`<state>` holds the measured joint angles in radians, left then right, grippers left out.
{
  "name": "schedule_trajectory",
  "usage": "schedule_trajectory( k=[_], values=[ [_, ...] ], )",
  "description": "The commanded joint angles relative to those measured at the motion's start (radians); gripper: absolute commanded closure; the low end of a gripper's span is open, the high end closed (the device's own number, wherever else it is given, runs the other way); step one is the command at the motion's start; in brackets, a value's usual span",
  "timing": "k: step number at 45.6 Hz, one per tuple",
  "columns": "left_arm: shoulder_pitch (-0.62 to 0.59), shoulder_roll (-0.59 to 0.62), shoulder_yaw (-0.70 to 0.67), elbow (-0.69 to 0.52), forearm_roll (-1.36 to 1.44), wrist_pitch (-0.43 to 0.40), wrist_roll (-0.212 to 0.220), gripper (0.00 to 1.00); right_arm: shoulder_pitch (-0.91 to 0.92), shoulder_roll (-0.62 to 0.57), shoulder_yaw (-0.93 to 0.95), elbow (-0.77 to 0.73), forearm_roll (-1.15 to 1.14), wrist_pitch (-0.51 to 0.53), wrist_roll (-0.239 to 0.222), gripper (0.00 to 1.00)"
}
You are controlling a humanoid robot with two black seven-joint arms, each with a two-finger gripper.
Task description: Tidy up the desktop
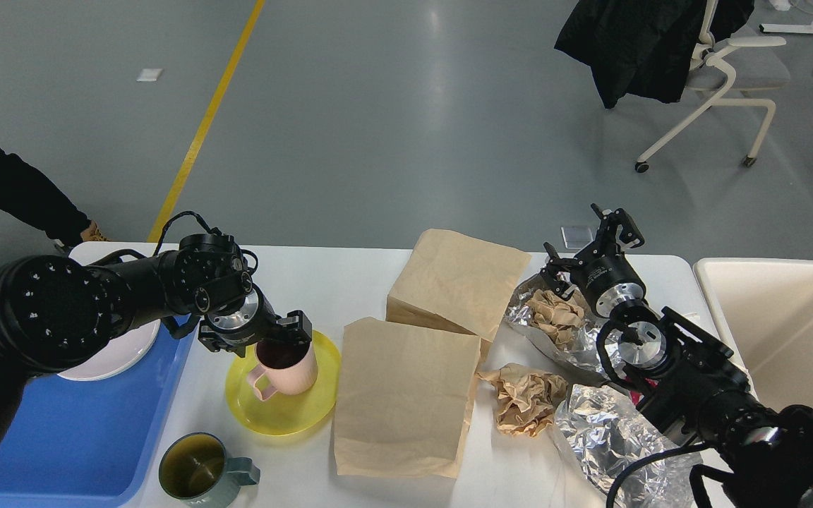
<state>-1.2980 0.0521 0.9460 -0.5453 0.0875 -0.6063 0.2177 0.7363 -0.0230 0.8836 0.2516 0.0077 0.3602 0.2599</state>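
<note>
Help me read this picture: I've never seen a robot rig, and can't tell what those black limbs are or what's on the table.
You look down from the robot's head. The black limbs are its arms, each ending in a two-finger pincer. The left pincer is open at the rim of a pink cup standing on a yellow plate. The right pincer hangs open over crumpled foil, holding nothing. On the white desktop also lie two paper bags, crumpled paper and a green mug. A blue tray with a white plate sits left, a cream bin right.
</note>
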Motion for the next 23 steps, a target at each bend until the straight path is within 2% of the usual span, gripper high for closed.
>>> schedule_trajectory(
  k=[1,6,20,21,23],
  values=[
    [0.009,-0.001,-0.009,0.004,0.001,0.003,-0.001,0.12,0.0,0.0,0.0,0.0,0.0,0.0,0.001,0.0],
    [0.009,0.0,-0.009,0.004,0.0,-0.001,-0.001,0.25,0.0,0.0,0.0,0.0,0.0,0.0,-0.001,0.0],
    [0.009,0.005,-0.003,0.013,0.018,-0.05,0.006,0.95,0.0,0.0,0.0,0.0,0.0,0.0,0.001,0.0],
    [0.009,0.005,-0.003,0.015,0.02,-0.055,0.011,0.99,0.0,0.0,0.0,0.0,0.0,0.0,0.001,0.0],
    [0.009,0.003,-0.003,0.022,0.023,-0.059,0.021,1.0,0.0,0.0,0.0,0.0,0.0,0.0,-0.001,0.0]
  ],
)
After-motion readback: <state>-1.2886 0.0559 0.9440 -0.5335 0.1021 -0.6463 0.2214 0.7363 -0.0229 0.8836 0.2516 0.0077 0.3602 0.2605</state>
